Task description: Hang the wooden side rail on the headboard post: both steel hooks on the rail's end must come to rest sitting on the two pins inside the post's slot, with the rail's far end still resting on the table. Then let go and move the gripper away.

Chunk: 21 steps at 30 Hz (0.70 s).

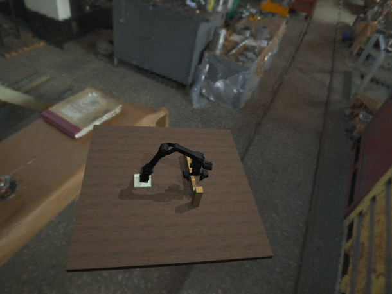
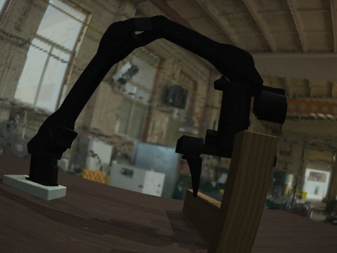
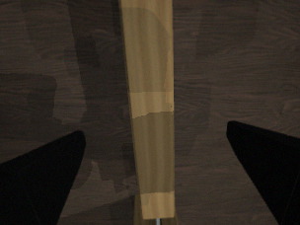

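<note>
The wooden side rail [image 1: 188,160] [image 2: 203,218] [image 3: 152,59] stands on its narrow edge on the table, one end close to the post. The upright headboard post [image 1: 196,197] [image 2: 246,190] shows in the top and exterior views. A bit of steel [image 3: 158,221] shows at the rail's end at the bottom of the wrist view. The pins and slot are hidden, so whether the hooks sit on them cannot be told. My gripper [image 1: 195,180] [image 3: 156,132] is open and empty, pointing down above the rail near its post end, one finger on each side. In the exterior view the post hides one finger.
The arm's pale base plate [image 1: 137,184] [image 2: 27,185] is on the brown table [image 1: 160,237] [image 2: 110,204], left of the rail. The post stands beside the gripper at the rail's near end and rises higher than the rail.
</note>
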Available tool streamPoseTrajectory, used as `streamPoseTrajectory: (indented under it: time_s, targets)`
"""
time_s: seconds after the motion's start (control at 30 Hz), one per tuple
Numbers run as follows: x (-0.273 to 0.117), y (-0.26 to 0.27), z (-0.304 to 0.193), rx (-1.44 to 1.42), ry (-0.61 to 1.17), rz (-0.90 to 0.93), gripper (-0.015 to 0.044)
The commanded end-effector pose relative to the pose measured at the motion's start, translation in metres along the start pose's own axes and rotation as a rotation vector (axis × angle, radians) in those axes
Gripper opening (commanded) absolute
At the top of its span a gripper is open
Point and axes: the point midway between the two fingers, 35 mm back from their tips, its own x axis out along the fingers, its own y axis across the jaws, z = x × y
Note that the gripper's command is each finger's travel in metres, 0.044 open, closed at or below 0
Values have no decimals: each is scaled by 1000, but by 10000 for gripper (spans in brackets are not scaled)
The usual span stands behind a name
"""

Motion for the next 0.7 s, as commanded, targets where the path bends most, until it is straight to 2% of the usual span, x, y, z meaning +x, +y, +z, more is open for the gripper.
streamPoseTrajectory:
  time_s: [0.0, 0.67]
  targets:
    - [9, 0, 1, -3, -5, 4, 440]
    - [41, 1, 1, -3, -5, 5, 440]
